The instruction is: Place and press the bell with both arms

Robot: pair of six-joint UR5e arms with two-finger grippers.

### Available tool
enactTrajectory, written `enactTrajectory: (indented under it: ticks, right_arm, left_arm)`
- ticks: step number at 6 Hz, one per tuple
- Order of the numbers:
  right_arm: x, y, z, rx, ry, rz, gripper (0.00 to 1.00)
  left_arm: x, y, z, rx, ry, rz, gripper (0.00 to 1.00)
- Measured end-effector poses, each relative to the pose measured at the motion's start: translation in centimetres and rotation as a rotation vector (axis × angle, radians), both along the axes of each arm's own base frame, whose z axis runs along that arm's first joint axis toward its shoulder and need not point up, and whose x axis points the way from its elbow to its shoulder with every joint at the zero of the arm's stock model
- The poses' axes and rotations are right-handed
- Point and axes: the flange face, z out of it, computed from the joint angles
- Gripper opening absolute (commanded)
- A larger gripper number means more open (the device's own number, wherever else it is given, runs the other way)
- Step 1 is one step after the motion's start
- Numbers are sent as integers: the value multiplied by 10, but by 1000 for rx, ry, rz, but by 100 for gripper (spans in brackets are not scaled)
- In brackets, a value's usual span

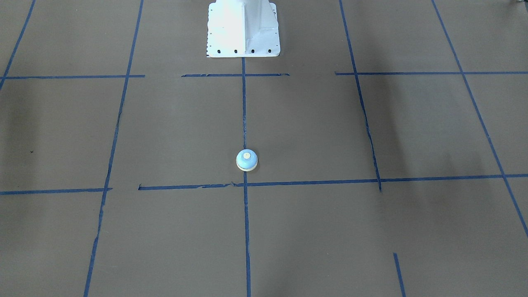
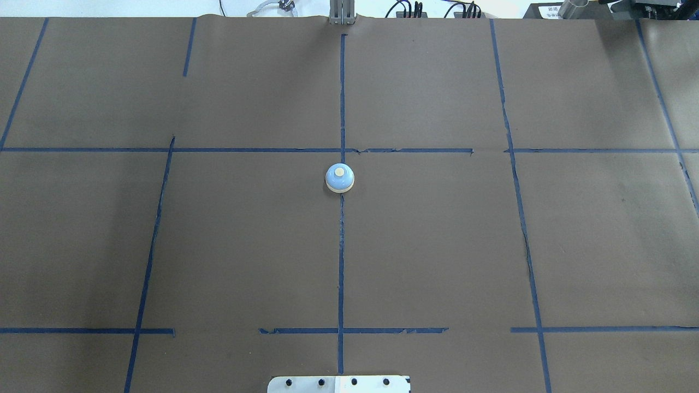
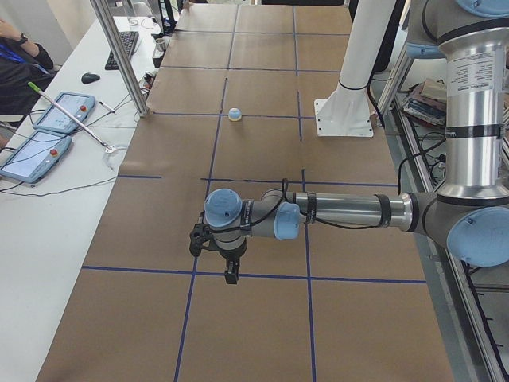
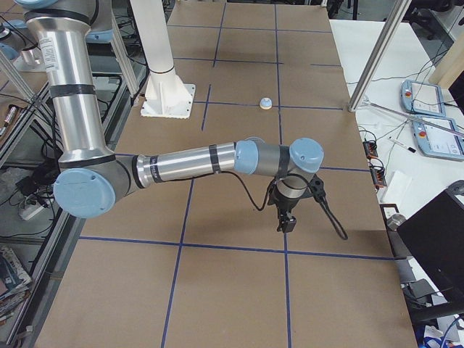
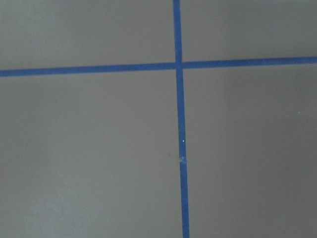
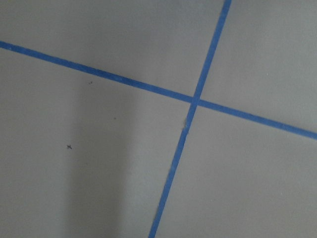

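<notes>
The small light-blue bell (image 2: 339,178) with a cream base and cream button stands upright on the table's centre tape line. It also shows in the front-facing view (image 1: 246,160), the exterior left view (image 3: 235,114) and the exterior right view (image 4: 266,103). My left gripper (image 3: 231,275) hangs over the table's left end, far from the bell. My right gripper (image 4: 286,225) hangs over the right end, also far away. Both show only in the side views, so I cannot tell if they are open or shut. Both wrist views show only bare paper and tape.
Brown paper with a blue tape grid (image 2: 341,245) covers the table. The white bolted pedestal (image 1: 243,29) stands at the robot's edge. An operators' desk with tablets (image 3: 48,135) lies beyond the far edge, and a metal post (image 3: 127,72) stands at that edge.
</notes>
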Motion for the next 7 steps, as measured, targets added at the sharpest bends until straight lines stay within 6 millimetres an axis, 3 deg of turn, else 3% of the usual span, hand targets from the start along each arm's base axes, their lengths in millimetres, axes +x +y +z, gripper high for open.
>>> enactTrajectory:
  ticks: [1, 2, 7]
  right_arm:
    - [5, 28, 28, -22, -16, 21, 100]
    - [7, 42, 39, -32, -21, 39, 100]
    - [7, 47, 44, -41, -22, 54, 100]
  left_arm:
    - [-1, 12, 9, -20, -1, -1, 100]
    - [-2, 18, 13, -30, -2, -1, 100]
    - [-2, 27, 19, -45, -1, -1, 100]
